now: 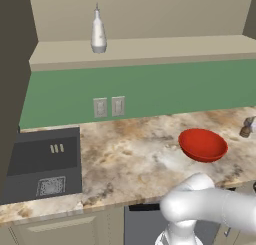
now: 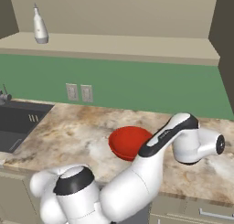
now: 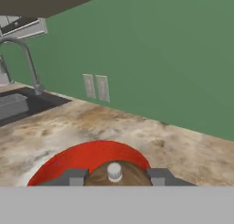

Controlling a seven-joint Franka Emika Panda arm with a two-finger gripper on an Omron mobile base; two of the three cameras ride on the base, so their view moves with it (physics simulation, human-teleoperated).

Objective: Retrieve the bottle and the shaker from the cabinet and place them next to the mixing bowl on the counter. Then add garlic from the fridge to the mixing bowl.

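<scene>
In the hand view my gripper (image 3: pixel 116 177) is shut on the shaker (image 3: pixel 129 175), a brown rounded body with a small pale knob between the two dark fingertips (image 3: pixel 75 176). Just beyond it lies the red mixing bowl (image 3: pixel 87 158) on the marbled counter (image 3: pixel 137 127). The left base view has the shaker (image 1: pixel 245 131) at the far right edge, low over the counter (image 1: pixel 130 159) and right of the mixing bowl (image 1: pixel 202 144). The pale bottle (image 1: pixel 98 34) stands upright on the cabinet shelf (image 1: pixel 160 50). From the right base view the bottle (image 2: pixel 40 29) and bowl (image 2: pixel 125 141) show too.
A dark sink (image 1: pixel 45 164) with a curved faucet (image 3: pixel 27 58) takes up the counter's left end. Two wall outlets (image 1: pixel 109 107) sit on the green backsplash. My white arm (image 2: pixel 151 163) reaches over the counter's front edge, hiding part of the bowl.
</scene>
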